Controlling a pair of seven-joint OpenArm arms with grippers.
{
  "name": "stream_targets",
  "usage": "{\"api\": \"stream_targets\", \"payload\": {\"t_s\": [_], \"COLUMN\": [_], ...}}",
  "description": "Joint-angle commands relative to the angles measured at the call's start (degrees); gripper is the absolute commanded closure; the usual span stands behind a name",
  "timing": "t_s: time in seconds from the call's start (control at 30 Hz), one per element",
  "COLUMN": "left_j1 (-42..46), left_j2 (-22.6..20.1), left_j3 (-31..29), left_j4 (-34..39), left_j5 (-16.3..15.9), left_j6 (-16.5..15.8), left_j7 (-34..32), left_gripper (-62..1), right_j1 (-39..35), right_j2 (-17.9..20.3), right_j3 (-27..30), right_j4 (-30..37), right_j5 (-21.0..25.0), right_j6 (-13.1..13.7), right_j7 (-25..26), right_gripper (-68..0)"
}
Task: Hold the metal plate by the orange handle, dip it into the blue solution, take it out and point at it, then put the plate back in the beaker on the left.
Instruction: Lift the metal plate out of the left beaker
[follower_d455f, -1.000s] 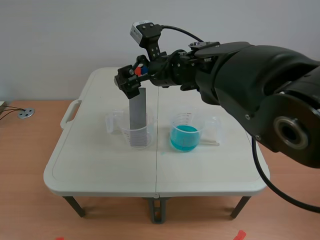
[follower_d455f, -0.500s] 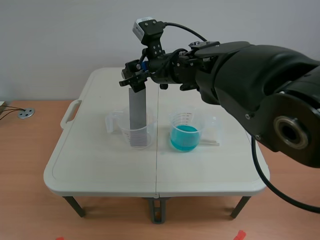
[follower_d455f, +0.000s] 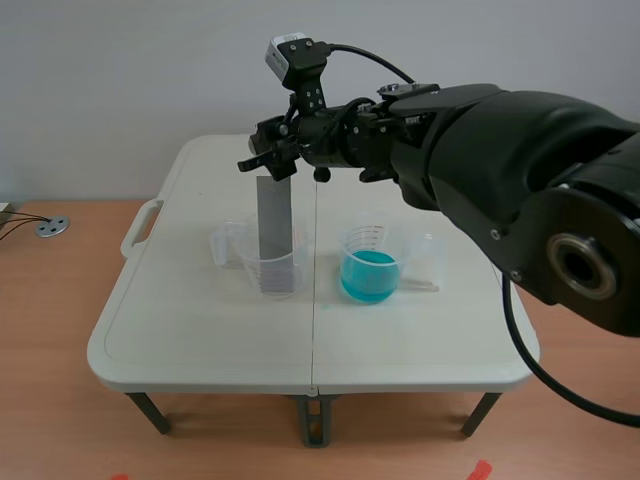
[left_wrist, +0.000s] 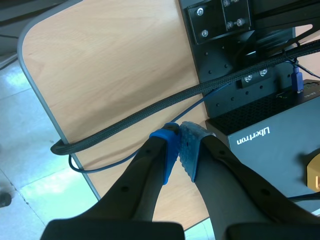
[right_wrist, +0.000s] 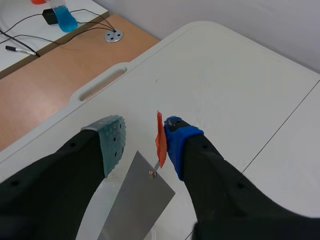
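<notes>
Grey metal plate (follower_d455f: 274, 232) upright in the left beaker (follower_d455f: 245, 265), my right arm (follower_d455f: 480, 140) stretched across above it, right claw (right_wrist: 142, 137) parted around the orange handle (right_wrist: 159, 140), left claw (left_wrist: 180, 147) pinched together, empty.

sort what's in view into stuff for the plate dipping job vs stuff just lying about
For the job: metal plate, its orange handle, left beaker holding the plate, beaker of blue solution, right gripper open with the handle between its fingers.

Lying about: grey disc with wires, black box, braided cable.

Matt grey metal plate (follower_d455f: 274, 220), clear plastic beaker (follower_d455f: 250, 266), smooth white table (follower_d455f: 200, 330)
</notes>
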Motion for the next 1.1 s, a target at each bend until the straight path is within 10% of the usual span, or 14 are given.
{"api": "stream_targets", "payload": {"t_s": [0.0,0.27,0.83,1.07], "left_j1": [0.59,0.57,0.57,0.57], "left_j2": [-0.02,-0.02,-0.02,-0.02], "left_j3": [-0.04,-0.04,-0.04,-0.04], "left_j4": [0.92,0.92,0.92,0.92], "left_j5": [-0.37,-0.37,-0.37,-0.37], "left_j6": [-0.35,-0.35,-0.35,-0.35], "left_j7": [-0.17,-0.2,-0.2,-0.22], "left_gripper": [-1.6,-1.6,-1.6,-1.6], "right_j1": [1.57,1.55,1.57,1.55], "right_j2": [-0.04,0.11,0.11,0.11], "right_j3": [0.0,0.0,0.0,0.0], "right_j4": [0.81,0.81,1.09,2.34], "right_j5": [0.42,-0.13,-2.21,-3.98], "right_j6": [-0.52,-0.81,-0.28,4.39], "right_j7": [1.07,1.05,4.13,4.13], "right_gripper": [-13.5,-1.0,-1.3,-1.3]}}
